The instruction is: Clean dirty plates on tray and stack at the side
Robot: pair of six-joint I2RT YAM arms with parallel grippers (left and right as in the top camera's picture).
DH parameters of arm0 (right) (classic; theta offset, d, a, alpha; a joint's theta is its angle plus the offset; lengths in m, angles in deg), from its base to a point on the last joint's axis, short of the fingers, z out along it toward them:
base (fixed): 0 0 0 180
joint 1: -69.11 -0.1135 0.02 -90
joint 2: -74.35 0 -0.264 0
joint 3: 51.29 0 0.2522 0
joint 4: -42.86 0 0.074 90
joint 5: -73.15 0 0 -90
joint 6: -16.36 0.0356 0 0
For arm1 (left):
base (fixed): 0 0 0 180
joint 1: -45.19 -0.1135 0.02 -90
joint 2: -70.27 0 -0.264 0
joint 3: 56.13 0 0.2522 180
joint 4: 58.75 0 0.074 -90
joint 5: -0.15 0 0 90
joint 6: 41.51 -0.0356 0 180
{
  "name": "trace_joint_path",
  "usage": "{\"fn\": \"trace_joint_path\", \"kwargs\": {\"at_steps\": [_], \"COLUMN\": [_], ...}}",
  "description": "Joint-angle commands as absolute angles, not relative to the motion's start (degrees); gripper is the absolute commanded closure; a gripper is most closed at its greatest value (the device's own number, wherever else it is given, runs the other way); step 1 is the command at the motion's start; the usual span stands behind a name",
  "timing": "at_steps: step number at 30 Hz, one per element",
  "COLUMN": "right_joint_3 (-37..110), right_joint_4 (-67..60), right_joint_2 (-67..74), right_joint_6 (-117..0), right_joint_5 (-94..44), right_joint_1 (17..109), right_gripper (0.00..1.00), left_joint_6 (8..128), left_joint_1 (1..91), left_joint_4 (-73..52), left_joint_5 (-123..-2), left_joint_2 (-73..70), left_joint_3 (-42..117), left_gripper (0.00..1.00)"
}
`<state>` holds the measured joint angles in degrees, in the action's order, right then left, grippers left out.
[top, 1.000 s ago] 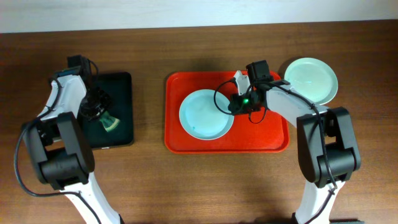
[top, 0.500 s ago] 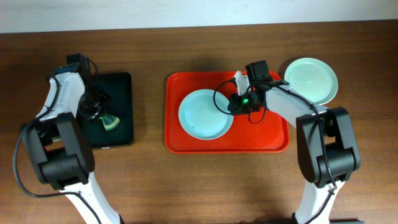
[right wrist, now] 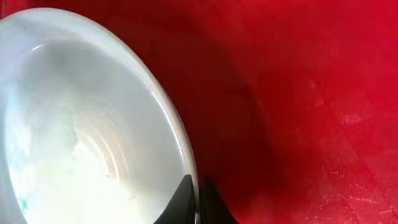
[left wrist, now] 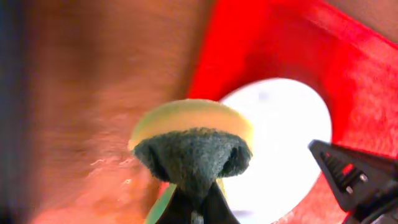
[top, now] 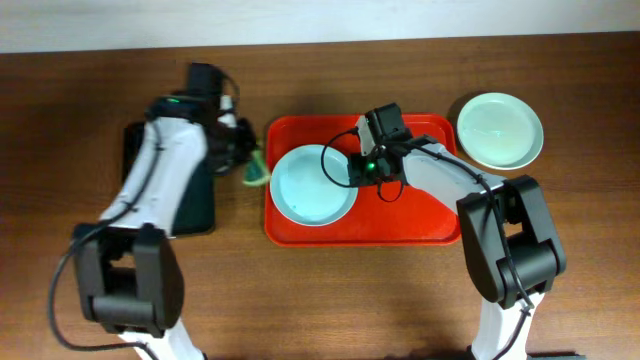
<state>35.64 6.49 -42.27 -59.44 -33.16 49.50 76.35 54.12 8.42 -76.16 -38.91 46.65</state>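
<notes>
A light blue plate [top: 310, 186] lies on the left half of the red tray [top: 425, 215]. My right gripper [top: 356, 168] is shut on the plate's right rim; in the right wrist view the jaws [right wrist: 196, 200] pinch the rim of the plate [right wrist: 81, 137], which has a tiny teal speck, over the tray [right wrist: 311, 93]. My left gripper [top: 243, 165] is shut on a yellow-green sponge [top: 256, 175] with a dark scouring face [left wrist: 193, 149], just off the tray's left edge, next to the plate [left wrist: 280, 143]. A pale mint plate [top: 500, 130] sits on the table right of the tray.
A black tray [top: 197, 200] lies left of the red tray, partly under my left arm. The right arm reaches across the red tray's upper right part. The right gripper's black finger shows in the left wrist view [left wrist: 354, 180]. Brown wooden table [top: 330, 300] all around.
My left arm has swung right from the black tray to the red tray's left edge, carrying the sponge. My right gripper has drawn the plate slightly to the left.
</notes>
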Motion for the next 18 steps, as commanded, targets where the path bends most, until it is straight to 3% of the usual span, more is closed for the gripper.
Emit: {"fn": "trace_joint_path", "kwargs": {"at_steps": [1,8,18], "right_joint_3": [34.9,34.9,34.9], "right_joint_4": [6.0,6.0,5.1], "right_joint_2": [-42.7,-42.7,-42.7], "right_joint_6": [-56.6,-56.6,-56.6], "right_joint_5": [-30.5,-30.5,-30.5], "right_joint_1": [48.8,48.8,48.8], "right_gripper": [0.96,0.96,0.96], "left_joint_6": [78.5,84.3,82.2], "left_joint_1": [62.4,69.5,67.8], "left_joint_4": [2.8,-13.4,-13.6], "left_joint_5": [-75.8,-78.9,-108.0], "left_joint_2": [-38.8,-39.0,-39.7], "left_joint_3": [41.5,29.5,25.4], "left_gripper": [1.00,1.00,1.00]}}
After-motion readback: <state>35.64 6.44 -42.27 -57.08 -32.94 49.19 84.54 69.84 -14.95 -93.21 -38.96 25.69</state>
